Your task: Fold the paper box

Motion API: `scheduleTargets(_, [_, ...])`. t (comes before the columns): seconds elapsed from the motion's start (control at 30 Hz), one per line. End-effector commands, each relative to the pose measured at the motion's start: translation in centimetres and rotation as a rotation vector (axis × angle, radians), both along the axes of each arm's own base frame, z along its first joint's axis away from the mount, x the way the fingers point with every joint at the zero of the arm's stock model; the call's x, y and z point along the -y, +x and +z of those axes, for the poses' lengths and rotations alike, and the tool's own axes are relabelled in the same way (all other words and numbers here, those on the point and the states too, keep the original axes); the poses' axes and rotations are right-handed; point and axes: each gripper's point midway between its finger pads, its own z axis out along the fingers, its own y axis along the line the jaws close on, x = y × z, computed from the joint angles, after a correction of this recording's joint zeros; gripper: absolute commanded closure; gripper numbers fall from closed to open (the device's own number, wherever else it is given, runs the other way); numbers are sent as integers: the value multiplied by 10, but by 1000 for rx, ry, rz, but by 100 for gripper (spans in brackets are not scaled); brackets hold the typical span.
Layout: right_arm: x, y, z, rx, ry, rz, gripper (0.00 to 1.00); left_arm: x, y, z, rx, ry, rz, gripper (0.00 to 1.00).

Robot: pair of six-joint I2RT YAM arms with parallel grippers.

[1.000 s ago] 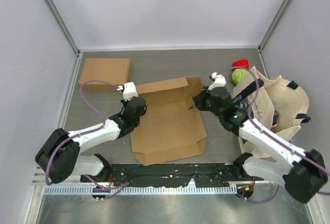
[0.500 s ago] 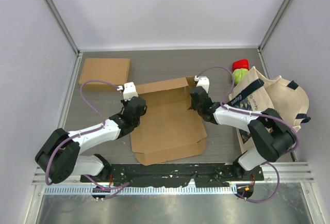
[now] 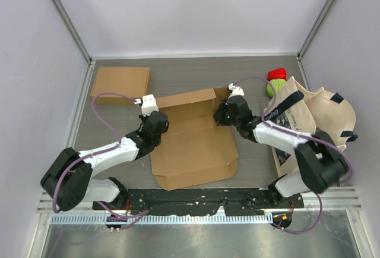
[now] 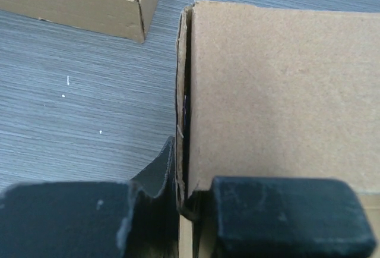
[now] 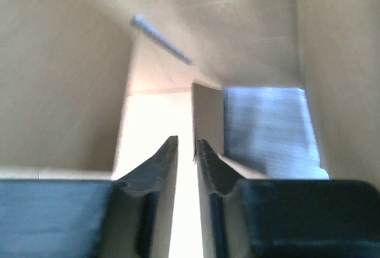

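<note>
Top external view: the paper box (image 3: 193, 145) lies as a partly formed blank at the middle of the table, its base panel flat, its far wall raised and its near flaps not yet turned up. The step in hand appears to be the erection of the side walls at the two far corners, so the task is judged well short of half done. Left gripper (image 3: 155, 124) sits at the left edge of the blank; the left wrist view shows its two fingers pressed together on the upright edge of a doubled cardboard wall, one pad on each face. Right gripper (image 3: 222, 115) is at the far right corner, reaching inside the raised wall. In the right wrist view its fingers stand almost together with only a narrow slit between them, and a small flap stands just beyond the tips — whether any card lies in the slit cannot be told. The next move probably calls for the left pinch to let go of its wall before the right gripper closes again — a slip of either could let the wall fall flat. A finished flat box (image 3: 120, 82) rests at the far left, well apart.
</note>
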Motion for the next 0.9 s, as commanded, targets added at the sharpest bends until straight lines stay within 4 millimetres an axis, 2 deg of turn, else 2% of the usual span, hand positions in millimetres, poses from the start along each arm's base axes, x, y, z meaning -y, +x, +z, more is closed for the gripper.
scheduleTargets(0.0, [45,-44,53,-38,-201,33,68,2,1,3,29,-70,28,100])
scheduleTargets(0.03, [54,-47,60,-25,-214,7,61,1,1,3,32,-70,30,100])
scheduleTargets(0.07, [64,-54,69,-8,-218,-15,59,0,0,2,30,-66,35,100])
scheduleTargets(0.17, [77,-54,73,23,-227,-80,58,-3,0,2,32,-60,44,100])
scheduleTargets(0.23, [79,-50,76,64,-233,-86,55,-1,1,4,30,-64,38,100])
scheduleTargets(0.27, [76,-43,79,112,-213,-88,52,0,0,3,18,-51,26,100])
scheduleTargets(0.3, [75,-39,74,111,-224,-87,45,1,-1,4,14,-48,17,96])
scheduleTargets(0.37, [73,-29,74,141,-235,-82,44,4,0,8,14,-54,0,92])
scheduleTargets(0.4, [73,-25,66,134,-249,-86,44,4,-1,9,14,-48,-8,92])
scheduleTargets(0.47, [72,-14,61,174,-257,-89,44,6,-1,16,27,-61,-16,91])
scheduleTargets(0.5, [69,-7,64,209,-250,-89,44,6,-1,17,29,-57,-22,86])
scheduleTargets(0.53, [68,-2,57,217,-261,-86,44,6,-1,19,33,-61,-28,82])
scheduleTargets(0.57, [66,6,61,257,-265,-88,44,6,-1,18,32,-59,-32,77])
scheduleTargets(0.6, [68,11,59,266,-281,-108,45,6,-2,19,31,-55,-39,66])
scheduleTargets(0.63, [69,15,52,267,-297,-117,46,6,-3,22,38,-64,-40,60])
scheduleTargets(0.67, [68,20,53,292,-291,-124,48,3,-7,23,32,-63,-35,55])
scheduleTargets(0.7, [70,21,53,302,-305,-130,52,2,-9,26,38,-76,-37,42])
scheduleTargets(0.73, [71,22,55,308,-307,-143,55,0,-13,26,38,-81,-44,38])
scheduleTargets(0.77, [74,21,55,311,-301,-157,57,-1,-20,39,59,-112,-66,35])
scheduleTargets(0.83, [73,19,56,331,-279,-155,65,-5,-32,52,73,-156,-87,32])
scheduleTargets(0.87, [73,16,56,347,-266,-151,68,-9,-44,66,90,-187,-110,31])
